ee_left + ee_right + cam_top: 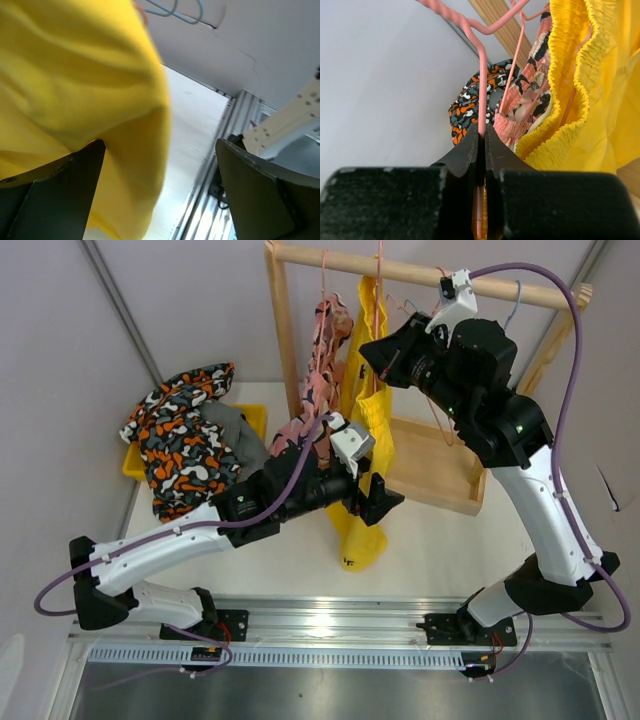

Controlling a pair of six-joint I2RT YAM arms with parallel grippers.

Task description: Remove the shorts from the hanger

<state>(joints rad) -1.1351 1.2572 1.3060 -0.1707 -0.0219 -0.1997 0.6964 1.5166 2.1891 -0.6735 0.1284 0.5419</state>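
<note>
The right end effector [481, 134] is clamped on one pink wire hanger [482, 70]. The left end effector [160, 144] stands wide, with yellow fabric partly between its fingers. Two pairs hang at the wooden rail [420, 273]: one yellow shorts [372, 420] and one pink printed shorts [318, 370]. Two pairs lie heaped at the worktop [440, 550] left edge: one camouflage shorts [180, 445] and one grey shorts [235, 435].
</note>
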